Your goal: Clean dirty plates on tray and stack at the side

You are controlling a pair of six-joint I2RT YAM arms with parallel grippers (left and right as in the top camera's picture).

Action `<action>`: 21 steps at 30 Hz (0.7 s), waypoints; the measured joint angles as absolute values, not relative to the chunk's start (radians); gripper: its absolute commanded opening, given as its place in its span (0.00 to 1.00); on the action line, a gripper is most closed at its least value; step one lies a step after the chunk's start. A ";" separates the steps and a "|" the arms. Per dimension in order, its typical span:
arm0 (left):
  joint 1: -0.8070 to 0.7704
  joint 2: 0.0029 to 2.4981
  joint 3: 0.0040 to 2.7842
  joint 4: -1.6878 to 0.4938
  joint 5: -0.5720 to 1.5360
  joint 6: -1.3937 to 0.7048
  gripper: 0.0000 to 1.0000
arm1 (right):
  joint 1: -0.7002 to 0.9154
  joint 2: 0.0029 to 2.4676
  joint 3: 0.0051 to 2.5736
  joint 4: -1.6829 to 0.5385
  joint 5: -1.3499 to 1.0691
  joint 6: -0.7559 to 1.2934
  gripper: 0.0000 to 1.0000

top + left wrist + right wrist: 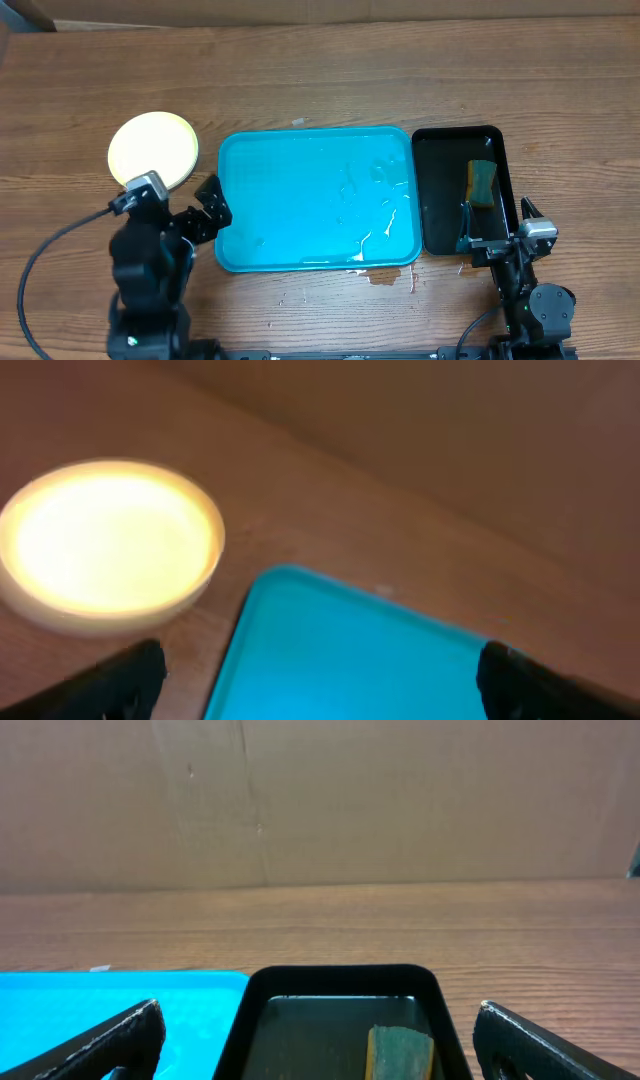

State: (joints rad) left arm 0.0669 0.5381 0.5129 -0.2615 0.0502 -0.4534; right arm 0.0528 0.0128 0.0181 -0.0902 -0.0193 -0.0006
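My left hand (208,215) hangs with its fingers wide apart, holding nothing, at the tray's (300,190) nine o'clock edge. The plates (153,150) sit on the desk (330,80) at its ten o'clock, possibly stacked, with a pale yellow-green one on top. My right hand (497,225) gapes over the black tray (440,190), at three o'clock.

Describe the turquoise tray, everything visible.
The turquoise tray is a large rectangle of glossy plastic with rounded corners and a raised rim. It lies flat on the wooden table, holding no plates, with wet streaks toward its right side. The black tray sits close along its right edge; a pale yellow plate lies apart to its left.
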 measured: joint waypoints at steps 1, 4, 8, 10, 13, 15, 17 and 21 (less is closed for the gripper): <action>0.067 0.508 0.476 -0.174 0.051 -0.464 1.00 | 0.053 0.013 0.018 -0.090 -0.019 -0.001 1.00; 0.067 0.412 0.358 0.111 0.049 -0.477 1.00 | 0.053 0.013 0.018 -0.089 -0.019 0.000 1.00; 0.067 0.296 0.251 0.337 0.040 -0.491 1.00 | 0.053 0.013 0.018 -0.091 -0.019 -0.001 1.00; 0.067 0.250 0.211 0.376 0.036 -0.495 1.00 | 0.053 0.013 0.018 -0.089 -0.019 0.000 1.00; 0.067 0.192 0.151 0.388 0.027 -0.496 1.00 | 0.053 0.013 0.018 -0.090 -0.019 0.000 1.00; 0.067 0.155 0.104 0.388 0.021 -0.498 1.00 | 0.052 0.013 0.019 -0.090 -0.019 -0.001 1.00; 0.067 0.123 0.060 0.388 0.018 -0.498 1.00 | 0.052 0.013 0.018 -0.090 -0.019 0.000 1.00; 0.067 0.076 0.013 0.309 0.016 -0.499 1.00 | 0.053 0.013 0.018 -0.090 -0.019 0.000 1.00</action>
State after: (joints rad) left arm 0.0669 0.0765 0.0128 0.3092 0.0158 -0.4988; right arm 0.0528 0.0128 0.0181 -0.0898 -0.0193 -0.0002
